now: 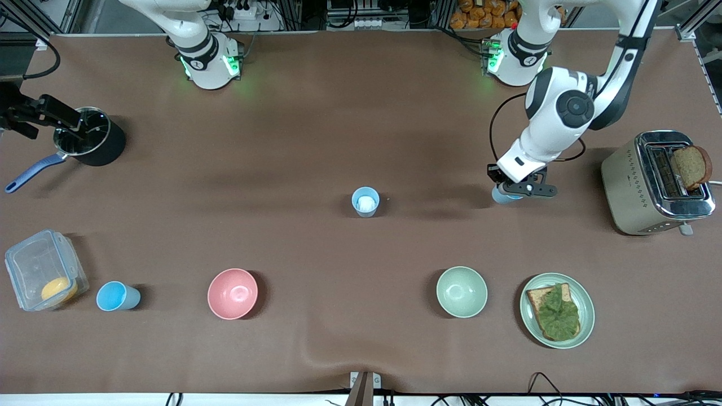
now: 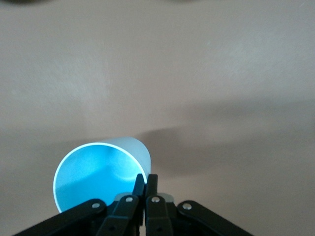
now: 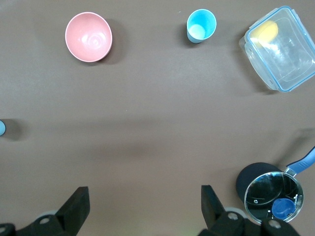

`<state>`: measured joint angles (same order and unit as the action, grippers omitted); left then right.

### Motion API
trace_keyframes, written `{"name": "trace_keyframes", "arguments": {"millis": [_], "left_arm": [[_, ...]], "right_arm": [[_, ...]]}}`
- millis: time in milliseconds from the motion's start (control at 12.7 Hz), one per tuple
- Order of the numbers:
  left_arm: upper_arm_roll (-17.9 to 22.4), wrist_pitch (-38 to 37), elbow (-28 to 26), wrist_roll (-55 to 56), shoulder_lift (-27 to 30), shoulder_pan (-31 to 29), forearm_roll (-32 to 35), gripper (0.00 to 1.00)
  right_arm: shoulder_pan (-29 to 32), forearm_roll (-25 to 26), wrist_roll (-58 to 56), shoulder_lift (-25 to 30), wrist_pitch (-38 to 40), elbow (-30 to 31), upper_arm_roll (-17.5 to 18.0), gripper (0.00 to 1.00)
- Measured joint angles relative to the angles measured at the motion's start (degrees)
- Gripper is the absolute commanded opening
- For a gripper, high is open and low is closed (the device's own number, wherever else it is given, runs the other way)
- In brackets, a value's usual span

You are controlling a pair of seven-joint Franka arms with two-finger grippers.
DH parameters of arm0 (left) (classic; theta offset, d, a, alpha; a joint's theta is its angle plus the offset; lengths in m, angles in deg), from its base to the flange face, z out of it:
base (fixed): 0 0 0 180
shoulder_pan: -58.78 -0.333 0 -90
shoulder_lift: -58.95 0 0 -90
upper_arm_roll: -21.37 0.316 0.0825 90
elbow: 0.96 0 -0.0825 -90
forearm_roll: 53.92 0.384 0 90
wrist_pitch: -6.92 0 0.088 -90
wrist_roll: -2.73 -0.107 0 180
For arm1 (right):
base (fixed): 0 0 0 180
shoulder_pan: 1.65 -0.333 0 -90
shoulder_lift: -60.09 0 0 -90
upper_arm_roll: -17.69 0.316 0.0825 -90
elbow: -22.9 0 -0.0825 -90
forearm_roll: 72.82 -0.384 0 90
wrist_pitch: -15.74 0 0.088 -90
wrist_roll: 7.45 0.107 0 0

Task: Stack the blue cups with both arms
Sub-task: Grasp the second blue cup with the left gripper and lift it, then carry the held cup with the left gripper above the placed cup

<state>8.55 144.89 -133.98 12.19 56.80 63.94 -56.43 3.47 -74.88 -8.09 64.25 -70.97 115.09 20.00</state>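
Rim of a blue cup (image 2: 101,172) is pinched by the left tool (image 2: 145,183); the right tool (image 3: 142,206) is spread, raised over the tabletop (image 1: 316,135).

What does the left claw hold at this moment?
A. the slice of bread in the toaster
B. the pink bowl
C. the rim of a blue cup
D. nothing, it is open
C: in the left wrist view the left claw is shut on the rim of a blue cup, near the toaster.
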Motion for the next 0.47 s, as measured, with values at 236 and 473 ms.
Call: {"name": "trace_keyframes", "arguments": {"millis": [236, 473], "left_arm": [[-0.6, -8.5, 9.8, 0.0, 1.9, 1.7, 0.0, 0.00], [-0.8, -12.9, 18.8, 1.9, 0.9, 5.1, 0.0, 0.00]], "right_arm": [[0.0, 0.0, 0.0, 0.0, 0.0, 0.0, 0.1, 1.00], [0.1, 0.0, 0.0, 0.0, -0.1, 0.1, 0.1, 1.00]]}}
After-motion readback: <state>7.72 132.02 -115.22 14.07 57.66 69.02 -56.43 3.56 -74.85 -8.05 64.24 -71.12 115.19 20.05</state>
